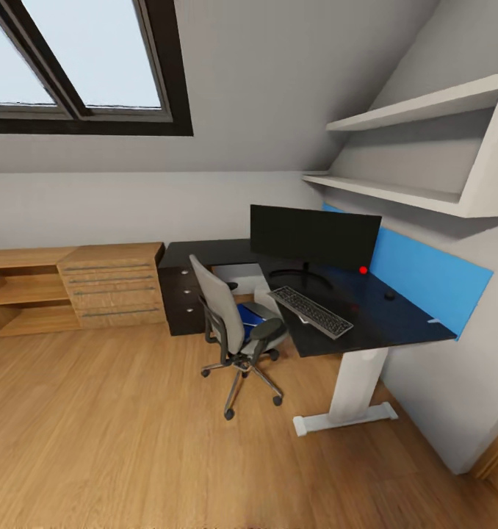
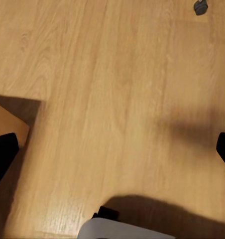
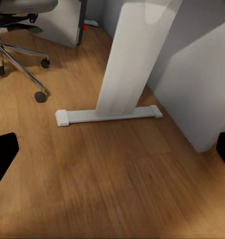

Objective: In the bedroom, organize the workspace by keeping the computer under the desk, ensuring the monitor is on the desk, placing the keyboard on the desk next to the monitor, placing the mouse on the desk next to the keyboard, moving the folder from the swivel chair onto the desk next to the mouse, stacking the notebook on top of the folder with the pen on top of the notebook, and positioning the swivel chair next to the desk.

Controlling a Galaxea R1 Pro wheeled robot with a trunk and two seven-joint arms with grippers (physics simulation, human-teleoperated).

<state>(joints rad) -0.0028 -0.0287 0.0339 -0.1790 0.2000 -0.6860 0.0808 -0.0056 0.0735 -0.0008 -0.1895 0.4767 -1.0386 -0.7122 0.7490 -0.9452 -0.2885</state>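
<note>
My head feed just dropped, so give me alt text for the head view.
A black L-shaped desk carries the monitor and, in front of it, the keyboard. The swivel chair stands at its inner corner with the blue folder on the seat; low wooden shelving lines the wall.

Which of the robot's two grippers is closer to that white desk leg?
The right gripper: its camera looks at the white desk leg close ahead. The left gripper faces bare wooden floor, no leg nearby.

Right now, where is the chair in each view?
Head: chair mid-picture, left of the white desk leg.
Right wrist: its chrome base and castors, beside that leg.
Left wrist: bare wood floor.
Shared landmark: the desk leg, head and right wrist.
</note>
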